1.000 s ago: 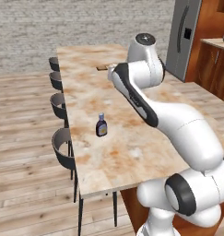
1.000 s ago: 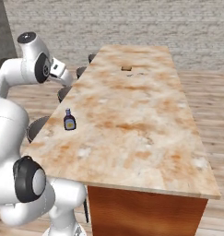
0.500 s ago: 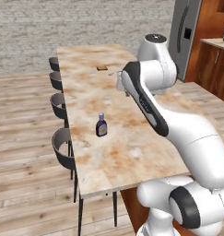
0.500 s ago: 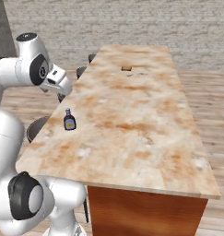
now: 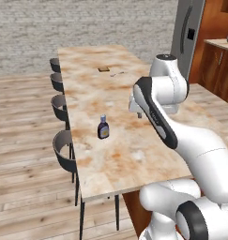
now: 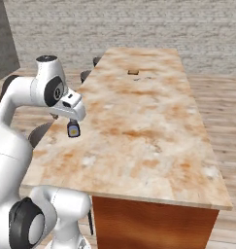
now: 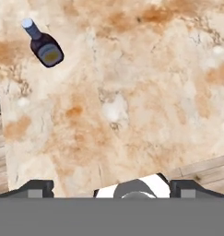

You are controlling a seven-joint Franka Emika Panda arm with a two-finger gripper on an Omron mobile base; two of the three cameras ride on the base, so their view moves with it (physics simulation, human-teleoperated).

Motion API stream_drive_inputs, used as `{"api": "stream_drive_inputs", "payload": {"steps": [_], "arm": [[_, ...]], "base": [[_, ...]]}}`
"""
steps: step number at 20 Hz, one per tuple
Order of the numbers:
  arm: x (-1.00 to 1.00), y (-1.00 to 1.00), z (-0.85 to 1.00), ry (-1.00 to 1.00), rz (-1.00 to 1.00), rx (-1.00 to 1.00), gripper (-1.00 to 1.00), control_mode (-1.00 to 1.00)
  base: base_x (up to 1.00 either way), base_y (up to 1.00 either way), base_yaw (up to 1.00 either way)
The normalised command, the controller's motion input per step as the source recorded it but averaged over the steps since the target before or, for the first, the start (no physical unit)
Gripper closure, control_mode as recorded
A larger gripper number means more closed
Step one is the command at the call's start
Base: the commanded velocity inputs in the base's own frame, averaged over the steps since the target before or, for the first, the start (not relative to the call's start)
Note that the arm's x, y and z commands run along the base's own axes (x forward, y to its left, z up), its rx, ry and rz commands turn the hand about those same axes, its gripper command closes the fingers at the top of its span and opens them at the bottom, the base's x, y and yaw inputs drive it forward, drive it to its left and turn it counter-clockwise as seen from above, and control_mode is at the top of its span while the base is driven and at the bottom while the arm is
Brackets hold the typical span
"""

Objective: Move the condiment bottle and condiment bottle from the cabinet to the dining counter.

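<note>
Across the room's center, the dining counter (image 5: 134, 154) is spanning lengthwise, stools (image 5: 64, 145) lining its 9 o'clock edge. Above it, the gripper (image 7: 111, 186) is hovering, fingers spread wide and empty. At the hand view's 11 o'clock, the condiment bottle (image 7: 43, 45) is standing upright.

The arm rises from the base at the near end of the dining counter (image 5: 134, 154), bends at a raised elbow and folds back down — the hand hangs above the counter's near half, toward its stool-side edge. The gripper (image 7: 111, 188) faces the counter top. Its finger tips (image 7: 32, 188) stand wide apart with nothing between them — no contact with any surface.
</note>
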Motion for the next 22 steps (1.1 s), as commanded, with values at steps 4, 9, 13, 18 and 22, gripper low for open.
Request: {"api": "stream_drive_inputs", "payload": {"steps": [4,9,13,18,22], "arm": [[-0.13,0.0,-0.31,0.12,0.0,-0.02,-1.0,1.0],[0.0,0.0,0.0,0.0,0.0,0.0,-1.0,1.0],[0.0,0.0,0.0,0.0,0.0,0.0,-1.0,1.0],[0.0,0.0,0.0,0.0,0.0,0.0,-1.0,1.0],[0.0,0.0,0.0,0.0,0.0,0.0,-1.0,1.0]], "base": [[-0.09,0.0,0.0],[-0.94,-0.21,-0.11],[-0.58,-0.03,-0.82],[0.0,0.0,-1.0],[0.0,0.0,-1.0]]}}
